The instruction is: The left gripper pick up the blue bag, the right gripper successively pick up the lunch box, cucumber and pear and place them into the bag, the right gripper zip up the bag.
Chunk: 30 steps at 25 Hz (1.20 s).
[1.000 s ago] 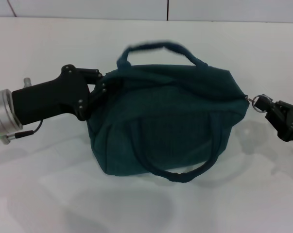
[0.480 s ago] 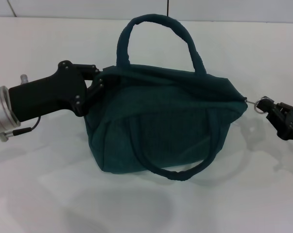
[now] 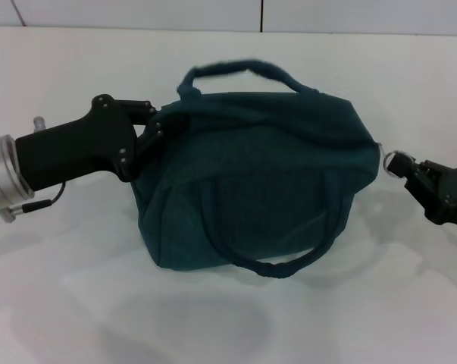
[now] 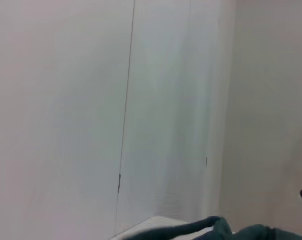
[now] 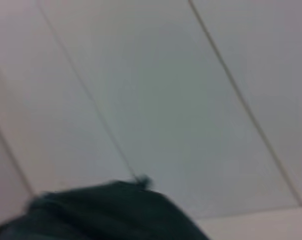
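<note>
L gripper (image 3: 157,130) clenches one end of the blue bag (image 3: 251,182); R gripper (image 3: 410,171) grips the zip ring (image 3: 395,162) at the far end. Bag looks zipped, so to finish well: steady hold, ease off w/o jerking.

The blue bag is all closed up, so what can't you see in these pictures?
- Inside the blue bag: head view, its own fabric hides any contents.
- Right gripper: head view, arm cut off by the edge; whether the jaws pinch the zipper ring is unclear.
- Left gripper: head view, its tips sit against the bag's end.
- Both wrist views: mostly wall, only a bag sliver.
</note>
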### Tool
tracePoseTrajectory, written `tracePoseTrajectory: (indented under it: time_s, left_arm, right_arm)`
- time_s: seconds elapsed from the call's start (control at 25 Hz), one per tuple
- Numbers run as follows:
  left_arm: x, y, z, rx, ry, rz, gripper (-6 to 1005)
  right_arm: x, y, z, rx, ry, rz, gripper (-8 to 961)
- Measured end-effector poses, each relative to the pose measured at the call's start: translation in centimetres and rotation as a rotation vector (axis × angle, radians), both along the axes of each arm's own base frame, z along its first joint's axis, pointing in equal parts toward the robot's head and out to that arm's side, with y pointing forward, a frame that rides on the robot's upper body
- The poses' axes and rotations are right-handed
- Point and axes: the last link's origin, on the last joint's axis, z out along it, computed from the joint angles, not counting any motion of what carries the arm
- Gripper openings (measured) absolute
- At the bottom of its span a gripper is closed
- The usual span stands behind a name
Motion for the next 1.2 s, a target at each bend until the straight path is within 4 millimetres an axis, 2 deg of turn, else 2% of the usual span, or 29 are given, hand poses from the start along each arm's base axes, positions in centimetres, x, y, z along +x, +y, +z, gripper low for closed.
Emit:
tracePoseTrajectory:
  time_s: [0.16, 0.4, 0.64, 0.96, 1.04, 1.2]
  left_arm:
    - [0.0, -0.1, -0.2, -0.002, -0.012, 0.01, 49]
    - [0.3, 0.4, 0.1, -0.05, -0.073, 0.077, 49]
    - [1.0, 1.0, 0.6, -0.099, -0.092, 0.093, 240]
    - [4.5, 1.4, 2.0, -0.164, -0.063, -0.024, 404]
    - [5.7, 1.7, 1.8, -0.223, -0.014, -0.044, 445]
    - [7.8, 2.8, 0.9, -0.312, 0.081, -0.036, 447]
  right_arm:
    - [-1.1, -0.7, 1.0, 0.03, 0.077, 0.074, 12]
    - [-0.5, -0.3, 1.5, -0.001, 0.08, 0.04, 13]
    - [-0.1, -0.6, 1.6, -0.008, 0.077, 0.025, 13]
    - [-0.2, -0.9, 0.7, -0.037, 0.057, 0.021, 13]
    - [-0.2, -1.0, 0.5, -0.04, 0.056, 0.022, 13]
    - [-0.2, -1.0, 0.4, -0.042, 0.056, 0.023, 13]
